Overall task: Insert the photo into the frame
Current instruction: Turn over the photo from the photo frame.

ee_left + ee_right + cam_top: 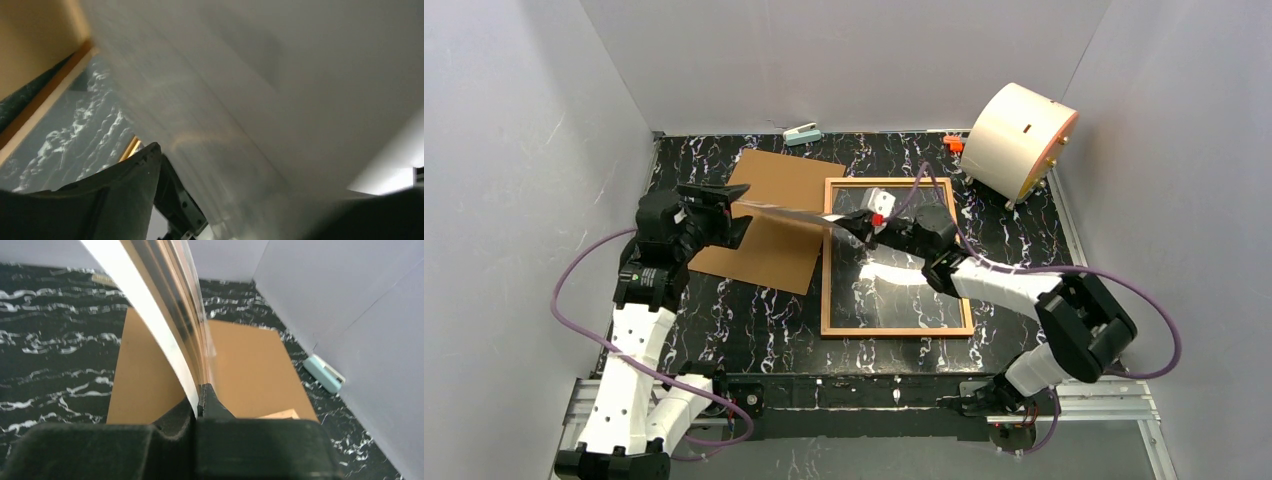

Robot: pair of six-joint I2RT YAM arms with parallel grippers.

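holds large rectangular paper print (pixel 789 212) edge-on in the air, one end over thin orange-brown wooden frame (pixel 896 331), for lowering in; right pincer (pixel 864 226) clamped on that end; left pincer (pixel 727 207) at the other, cannot tell whether gripping.

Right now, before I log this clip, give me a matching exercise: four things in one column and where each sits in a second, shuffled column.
Things:
1. photo
2. frame
3. board
4. teal box

Places:
A. by the back wall
B. lying flat, left of the frame
C. up in the air, clamped in the right gripper
D. lying flat, right of the board

Pairs: 1-C, 2-D, 3-B, 4-A
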